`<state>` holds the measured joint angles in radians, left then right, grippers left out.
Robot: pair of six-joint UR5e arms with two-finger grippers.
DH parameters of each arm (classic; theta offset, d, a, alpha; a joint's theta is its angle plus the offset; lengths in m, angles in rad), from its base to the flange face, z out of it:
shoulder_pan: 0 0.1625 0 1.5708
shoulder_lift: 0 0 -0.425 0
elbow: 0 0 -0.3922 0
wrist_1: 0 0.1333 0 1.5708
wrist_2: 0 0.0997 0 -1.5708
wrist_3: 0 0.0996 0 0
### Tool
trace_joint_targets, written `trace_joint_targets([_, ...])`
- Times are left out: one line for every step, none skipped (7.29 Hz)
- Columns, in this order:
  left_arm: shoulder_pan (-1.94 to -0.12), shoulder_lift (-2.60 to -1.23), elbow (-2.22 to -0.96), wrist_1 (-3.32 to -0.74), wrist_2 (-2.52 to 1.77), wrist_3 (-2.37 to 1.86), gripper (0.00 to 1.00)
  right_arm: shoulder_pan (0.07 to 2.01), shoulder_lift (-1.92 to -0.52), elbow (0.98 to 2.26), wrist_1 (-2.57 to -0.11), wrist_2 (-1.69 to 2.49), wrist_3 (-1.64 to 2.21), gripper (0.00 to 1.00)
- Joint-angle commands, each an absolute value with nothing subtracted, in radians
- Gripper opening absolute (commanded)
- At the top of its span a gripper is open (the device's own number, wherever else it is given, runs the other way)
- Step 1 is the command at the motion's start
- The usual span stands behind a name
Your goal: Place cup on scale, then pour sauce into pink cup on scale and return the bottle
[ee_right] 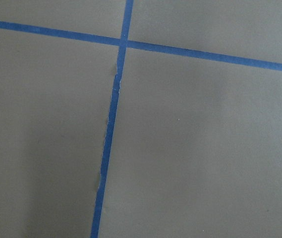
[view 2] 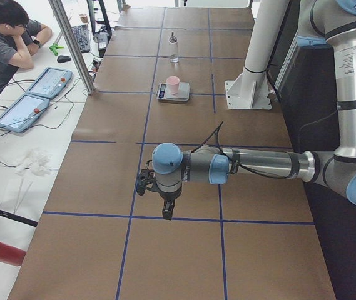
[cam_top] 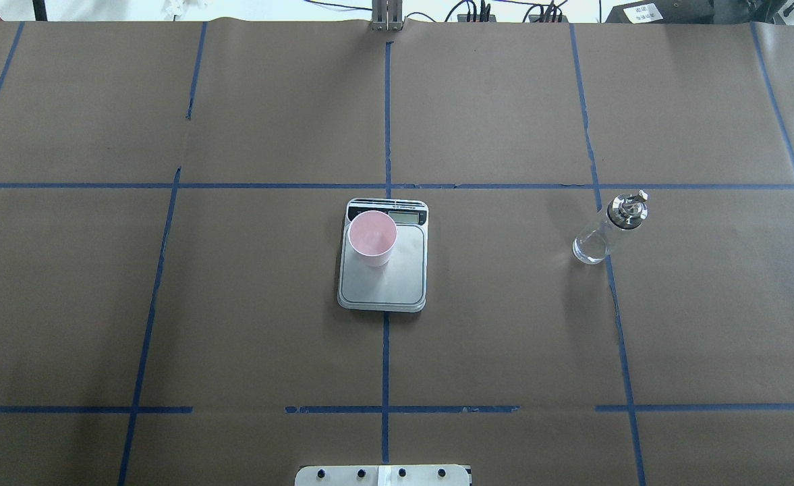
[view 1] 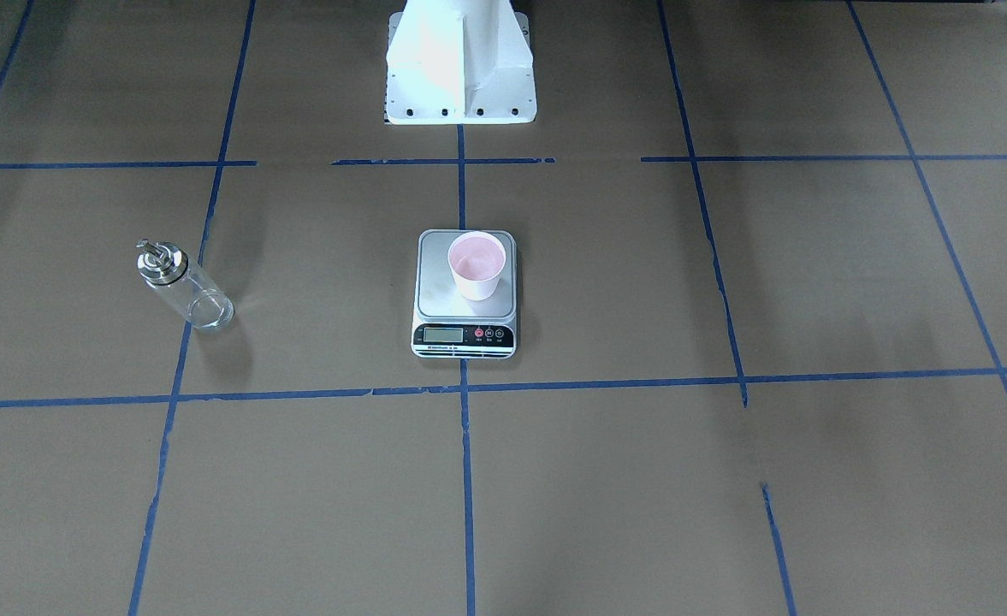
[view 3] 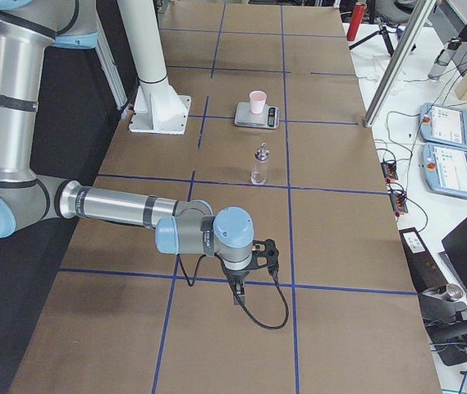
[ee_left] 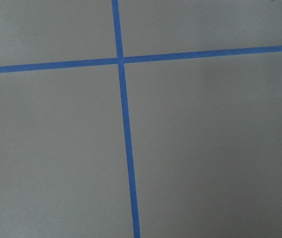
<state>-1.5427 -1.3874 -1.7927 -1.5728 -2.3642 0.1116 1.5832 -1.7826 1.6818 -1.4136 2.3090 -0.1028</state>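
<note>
We see the pink paper cup (view 1: 476, 265) upright on the kitchen scale (view 1: 435, 293) at frame centre and the glass bottle (view 1: 185, 285) standing at left. The left gripper (view 2: 166, 211) and the right gripper (view 3: 238, 289) are both empty, though we cannot tell whether either is open or closed.

We count one cup (view 1: 476, 263), standing on one scale (view 1: 435, 295), and one bottle (view 1: 185, 287) at nine o'clock from that scale in the front-facing view. We count two robot arms, a left arm (view 2: 253, 164) and a right arm (view 3: 126, 209), and one pedestal (view 1: 460, 68) at twelve o'clock from the scale. Beside the table we count one person (view 2: 5, 44) and two control tablets, a nearer tablet (view 2: 20, 112) and a farther tablet (view 2: 49, 81).
</note>
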Motion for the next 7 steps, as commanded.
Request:
trace_joint_targets([-1.546,-1.388,-1.790,-1.571,-2.361,0.166,1.00,1.583,-1.782,1.683,-1.413,2.310,-0.101,1.00])
trace_joint_targets([-1.546,-1.388,-1.799,-1.572,-2.361,0.166,1.00,1.583,-1.782,1.683,-1.413,2.310,-0.101,1.00])
trace_joint_targets([-1.545,-1.391,-1.808,-1.574,-2.364,0.167,1.00,1.583,-1.782,1.689,-1.411,2.312,-0.103,1.00])
trace_joint_targets([-1.545,-1.391,-1.806,-1.575,-2.368,0.169,1.00,1.583,-1.784,1.695,-1.411,2.313,-0.103,1.00])
trace_joint_targets([-1.545,-1.390,-1.812,-1.574,-2.370,0.169,1.00,1.583,-1.784,1.695,-1.411,2.312,-0.104,1.00])
trace_joint_targets([-1.545,-1.390,-1.812,-1.572,-2.368,0.167,1.00,1.583,-1.784,1.695,-1.413,2.312,-0.104,1.00])
trace_joint_targets([-1.545,-1.391,-1.812,-1.572,-2.368,0.169,1.00,1.583,-1.784,1.695,-1.413,2.315,-0.104,1.00])
